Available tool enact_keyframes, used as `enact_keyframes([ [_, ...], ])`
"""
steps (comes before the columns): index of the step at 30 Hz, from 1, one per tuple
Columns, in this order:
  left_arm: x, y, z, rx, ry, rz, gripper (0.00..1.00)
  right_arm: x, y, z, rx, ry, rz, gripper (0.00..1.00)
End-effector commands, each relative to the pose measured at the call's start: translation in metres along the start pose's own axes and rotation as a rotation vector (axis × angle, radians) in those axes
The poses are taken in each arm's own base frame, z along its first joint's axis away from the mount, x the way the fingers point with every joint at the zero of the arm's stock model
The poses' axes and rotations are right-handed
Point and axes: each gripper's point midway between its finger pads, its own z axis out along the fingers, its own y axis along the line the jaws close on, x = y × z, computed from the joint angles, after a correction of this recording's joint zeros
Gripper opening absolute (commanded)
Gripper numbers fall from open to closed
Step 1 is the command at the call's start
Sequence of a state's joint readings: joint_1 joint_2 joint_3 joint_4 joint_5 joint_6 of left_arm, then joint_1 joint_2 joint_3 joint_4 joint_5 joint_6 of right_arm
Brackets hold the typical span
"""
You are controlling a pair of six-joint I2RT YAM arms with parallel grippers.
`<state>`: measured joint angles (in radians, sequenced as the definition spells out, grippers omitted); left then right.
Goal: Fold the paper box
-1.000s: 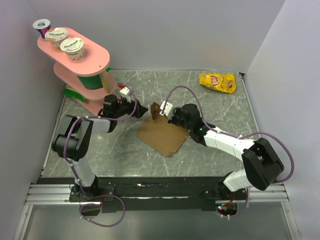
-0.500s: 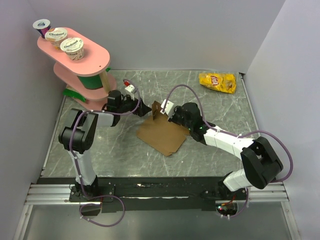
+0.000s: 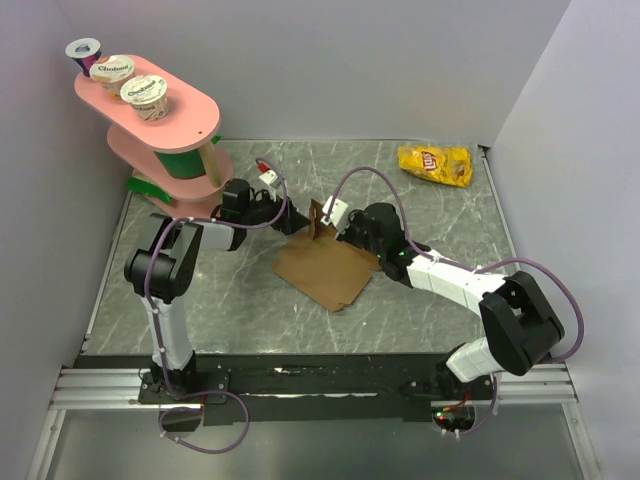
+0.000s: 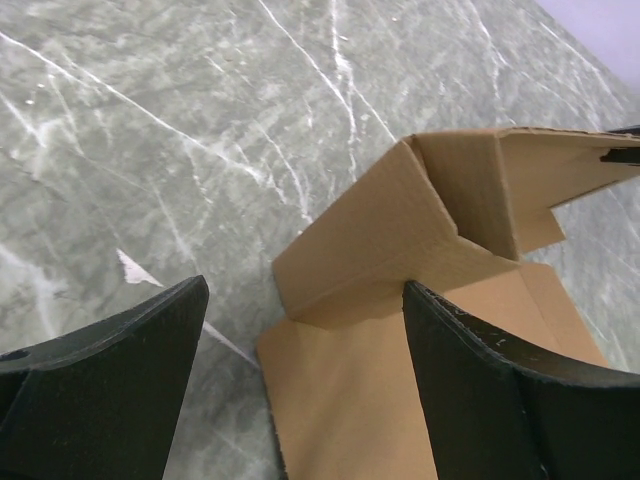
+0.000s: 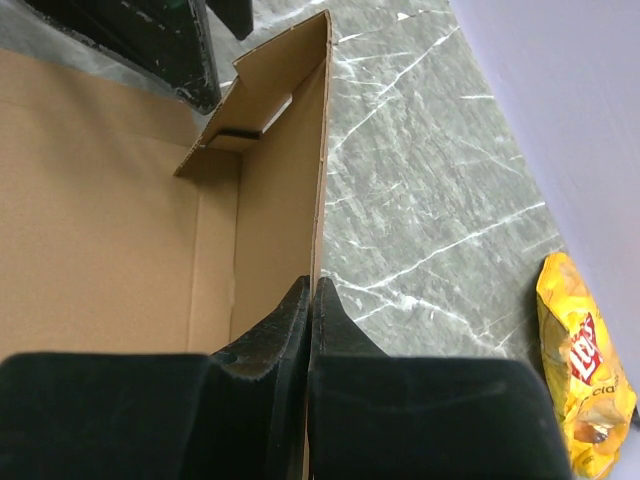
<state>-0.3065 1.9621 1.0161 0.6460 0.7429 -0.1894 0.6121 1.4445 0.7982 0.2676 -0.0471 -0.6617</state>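
Grey marbled table (image 3: 460, 210) under paper box (image 3: 320, 272)

The paper box (image 4: 370, 250) is matt brown corrugated cardboard, and the table (image 4: 150, 120) looks like smooth, grey, white-veined stone.

The left arm (image 3: 160, 268) rises from its base, bends sharply at the elbow and reaches forward and inward with the wrist held low. The left gripper (image 3: 290, 216) points across toward the other arm, jaws spread wide and gripping nothing. The right arm (image 3: 452, 284) doubles back at its elbow and stretches low toward the middle. The right gripper (image 3: 334, 222) has its fingers (image 5: 270, 350) pressed together, pinching a thin upright wall of the paper box (image 3: 325, 272). The two grippers face each other, close together.
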Motion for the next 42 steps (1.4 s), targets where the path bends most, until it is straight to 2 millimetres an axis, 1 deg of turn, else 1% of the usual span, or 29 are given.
enact_keyframes([
  [1, -0.019, -0.020, 0.015, 0.107, -0.044, 0.039, 0.85, 0.021, 0.039, 0.002, -0.151, 0.066, 0.050, 0.00],
  [10, -0.030, -0.033, 0.034, 0.164, -0.080, 0.044, 0.85, 0.021, 0.043, 0.004, -0.171, 0.066, 0.058, 0.00],
  [12, -0.032, -0.035, 0.035, 0.180, -0.091, 0.039, 0.85, 0.023, 0.044, 0.005, -0.175, 0.074, 0.053, 0.00],
  [16, -0.034, -0.038, 0.041, 0.221, -0.092, 0.010, 0.84, 0.034, 0.038, 0.005, -0.129, 0.116, 0.031, 0.00],
  [19, -0.033, -0.042, 0.042, 0.255, -0.099, -0.006, 0.79, 0.038, 0.038, 0.003, -0.107, 0.141, 0.015, 0.00],
  [25, -0.026, -0.043, 0.038, 0.252, -0.098, -0.011, 0.80, 0.037, 0.034, 0.000, -0.072, 0.143, 0.041, 0.00],
  [26, -0.029, -0.044, 0.037, 0.250, -0.104, -0.006, 0.79, 0.038, 0.034, 0.000, -0.074, 0.146, 0.043, 0.00],
  [28, -0.025, -0.043, 0.036, 0.241, -0.095, -0.014, 0.75, 0.042, 0.029, -0.001, -0.045, 0.172, 0.044, 0.00],
  [30, -0.026, -0.039, 0.036, 0.214, -0.095, -0.014, 0.73, 0.041, 0.027, -0.002, -0.029, 0.169, 0.050, 0.00],
  [32, -0.029, -0.038, 0.033, 0.185, -0.103, -0.014, 0.68, 0.041, 0.021, -0.003, -0.004, 0.176, 0.060, 0.00],
  [33, -0.024, -0.033, 0.031, 0.147, -0.101, -0.023, 0.67, 0.039, 0.020, -0.005, -0.001, 0.176, 0.066, 0.00],
  [35, -0.020, -0.033, 0.027, 0.121, -0.097, -0.029, 0.64, 0.037, 0.016, -0.007, 0.018, 0.174, 0.076, 0.01],
  [37, -0.018, -0.032, 0.025, 0.088, -0.104, -0.038, 0.59, 0.032, 0.016, -0.008, 0.027, 0.165, 0.075, 0.04],
  [38, -0.015, -0.033, 0.022, 0.076, -0.104, -0.046, 0.57, 0.033, 0.014, -0.009, 0.039, 0.173, 0.062, 0.07],
  [39, -0.014, -0.034, 0.021, 0.068, -0.110, -0.047, 0.56, 0.031, 0.018, -0.008, 0.039, 0.171, 0.050, 0.08],
  [42, -0.011, -0.037, 0.023, 0.030, -0.111, -0.054, 0.49, 0.030, 0.020, -0.007, 0.057, 0.181, 0.029, 0.08],
])
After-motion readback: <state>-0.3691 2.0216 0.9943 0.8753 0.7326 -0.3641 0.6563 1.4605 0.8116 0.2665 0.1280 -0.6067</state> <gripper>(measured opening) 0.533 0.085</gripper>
